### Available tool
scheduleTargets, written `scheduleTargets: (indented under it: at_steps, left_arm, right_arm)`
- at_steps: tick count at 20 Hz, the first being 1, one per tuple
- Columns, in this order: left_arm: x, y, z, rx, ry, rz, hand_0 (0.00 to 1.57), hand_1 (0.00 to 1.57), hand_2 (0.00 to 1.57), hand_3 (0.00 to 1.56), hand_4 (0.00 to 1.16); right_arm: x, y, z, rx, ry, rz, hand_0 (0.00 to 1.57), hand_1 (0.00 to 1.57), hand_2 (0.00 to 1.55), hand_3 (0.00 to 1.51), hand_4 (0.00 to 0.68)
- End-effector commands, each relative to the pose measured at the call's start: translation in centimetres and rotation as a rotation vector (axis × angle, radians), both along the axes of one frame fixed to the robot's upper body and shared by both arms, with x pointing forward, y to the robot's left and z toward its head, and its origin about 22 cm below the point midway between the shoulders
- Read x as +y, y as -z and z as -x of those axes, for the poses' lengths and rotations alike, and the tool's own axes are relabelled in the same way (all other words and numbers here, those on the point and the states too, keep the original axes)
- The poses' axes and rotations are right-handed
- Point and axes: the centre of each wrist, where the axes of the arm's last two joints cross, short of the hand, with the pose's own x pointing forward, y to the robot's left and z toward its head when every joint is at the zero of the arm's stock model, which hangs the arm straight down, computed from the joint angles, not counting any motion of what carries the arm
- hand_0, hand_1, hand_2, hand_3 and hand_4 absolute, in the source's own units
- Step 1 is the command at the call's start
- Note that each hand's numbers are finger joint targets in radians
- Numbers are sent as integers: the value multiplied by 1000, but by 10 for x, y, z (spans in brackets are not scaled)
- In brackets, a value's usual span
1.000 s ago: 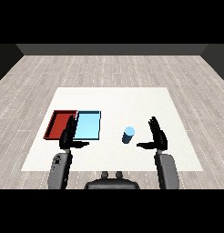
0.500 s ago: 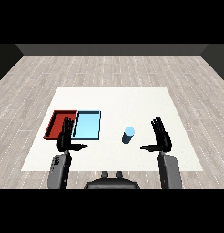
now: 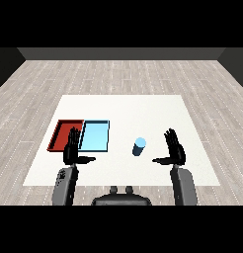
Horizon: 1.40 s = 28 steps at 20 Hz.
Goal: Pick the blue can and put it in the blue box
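Table: flat white tabletop [image 3: 123, 106] on a grey plank floor [image 3: 118, 74].
Can: small light blue upright cylinder can [image 3: 139, 147], stands on the bare table, right of both trays, well apart from them. Not in any tray.
Blue box: shallow light blue rectangular tray [image 3: 96, 136], left of centre, nothing inside it.
Red box: shallow red rectangular tray [image 3: 65, 135], touching the blue tray's left side; its near edge is partly hidden by the left hand.
Right hand: black right hand [image 3: 175, 148], raised beside the can on its right, near but not touching. Fingers straight and spread, thumb stuck out toward the can. Holds nothing.
Left hand: black left hand [image 3: 72, 148], at the near edge of the trays, over the red/blue seam. Fingers straight, apart, thumb pointing right. Holds nothing.
Forearms: grey, come in from the lower corners.
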Motion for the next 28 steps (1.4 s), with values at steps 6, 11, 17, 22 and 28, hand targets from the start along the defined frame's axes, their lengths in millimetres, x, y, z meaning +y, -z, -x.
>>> scheduleTargets:
  at_steps: [6, 11, 17, 22, 28]
  left_arm:
    - [8, 2, 13, 7, 14, 15, 0, 0, 0, 0, 0]
    - [-6, -9, -12, -7, 5, 21, 0, 0, 0, 0, 0]
    - [3, 6, 12, -19, -18, 35, 0, 0, 0, 0, 0]
    - [7, 0, -10, -23, 5, 29, 0, 0, 0, 0, 0]
    - [-5, -9, -2, -31, -19, 38, 0, 0, 0, 0, 0]
  right_arm:
    - [-1, 13, -8, 84, -14, -33, 0, 0, 0, 0, 0]
    - [16, 19, -16, 124, -12, -45, 0, 0, 0, 0, 0]
    - [21, 26, -38, 184, 18, -77, 0, 0, 0, 0, 0]
    - [43, 39, -32, 184, -13, -72, 0, 0, 0, 0, 0]
    - [50, 49, -29, 233, -21, -87, 0, 0, 0, 0, 0]
